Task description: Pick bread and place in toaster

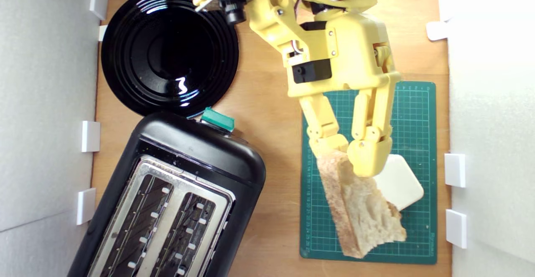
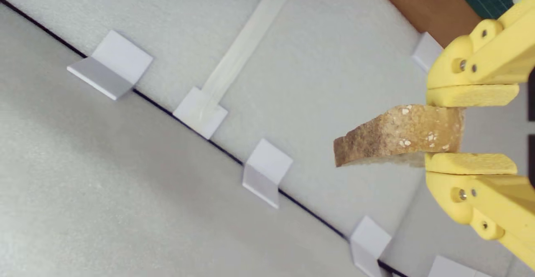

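Gripping the bread [image 1: 361, 210] at its narrow end, the yellow gripper [image 1: 349, 153] has both pads pressed against the slice's faces, and the wrist view shows tan-brown floury crust [image 2: 399, 137] clamped between them. Bread is wedge-shaped, pale holey crumb with a brown crust edge, held over the green cutting mat [image 1: 418, 110] and overlapping a rounded white block [image 1: 401, 183] in the exterior view. Black toaster [image 1: 175, 202] sits toward the exterior view's left with a silver top, green lever knob [image 1: 217, 120] and 2 slots with no bread in them; glossy black plate [image 1: 169, 49] beside it holds nothing.
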Robot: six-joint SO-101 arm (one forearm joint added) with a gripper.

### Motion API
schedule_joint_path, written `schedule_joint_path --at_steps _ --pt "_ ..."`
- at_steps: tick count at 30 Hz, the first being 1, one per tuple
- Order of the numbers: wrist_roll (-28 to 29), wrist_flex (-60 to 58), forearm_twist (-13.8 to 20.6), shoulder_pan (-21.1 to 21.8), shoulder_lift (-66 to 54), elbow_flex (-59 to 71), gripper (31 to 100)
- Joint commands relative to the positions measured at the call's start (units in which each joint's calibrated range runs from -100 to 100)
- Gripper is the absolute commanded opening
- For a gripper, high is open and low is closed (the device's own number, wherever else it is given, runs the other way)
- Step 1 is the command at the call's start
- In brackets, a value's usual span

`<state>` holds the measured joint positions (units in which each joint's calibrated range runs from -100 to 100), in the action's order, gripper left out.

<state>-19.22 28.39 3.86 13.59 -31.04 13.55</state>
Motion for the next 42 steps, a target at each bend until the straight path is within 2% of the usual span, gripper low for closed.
schedule_joint_path --at_steps 1,4,12,16,20,24,31,36,39,42 --pt "-7.4 9.8 -8.2 -6.3 -2.0 -16.6 55.5" --pt "-11.9 14.3 -11.2 -10.6 -1.6 -22.8 55.5" --pt "-25.2 24.4 -11.4 -18.3 -0.3 -27.6 56.0" --pt "-31.2 30.0 -10.3 -22.1 -0.3 -30.4 56.0" --pt "-34.4 30.9 -10.1 -25.7 -0.2 -32.5 56.1" --pt "-34.9 30.9 -5.8 -27.0 0.1 -33.7 56.0" --pt "-32.0 30.8 2.2 -27.2 0.4 -33.7 55.6" --pt "-31.7 30.8 5.7 -27.2 0.5 -33.7 55.6" --pt "-31.4 30.9 6.3 -27.3 0.6 -33.7 55.6" --pt "-28.3 30.9 9.4 -26.8 2.1 -33.7 55.6"
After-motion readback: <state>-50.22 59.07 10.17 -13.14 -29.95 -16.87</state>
